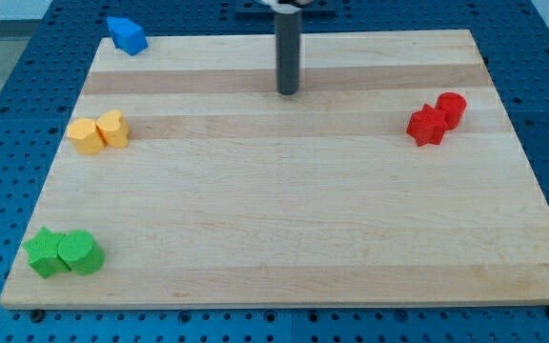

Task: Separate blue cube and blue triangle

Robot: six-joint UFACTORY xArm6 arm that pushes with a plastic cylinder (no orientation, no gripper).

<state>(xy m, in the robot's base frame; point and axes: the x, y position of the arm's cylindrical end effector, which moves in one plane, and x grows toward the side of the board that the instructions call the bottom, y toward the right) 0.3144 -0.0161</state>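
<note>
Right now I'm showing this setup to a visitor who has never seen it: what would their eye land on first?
Probably the straight dark rod hanging over the pale wooden board at the view's top centre, my tip touching no block. Next, the coloured clusters near the edges: blue blocks at the top left corner, two yellow blocks on the left, two green blocks at the bottom left, two red blocks on the right.

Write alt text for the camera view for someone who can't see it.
My tip rests near the wooden board's top centre, far from the blue blocks at its top-left corner. Yellow, green and red pairs sit elsewhere.
</note>
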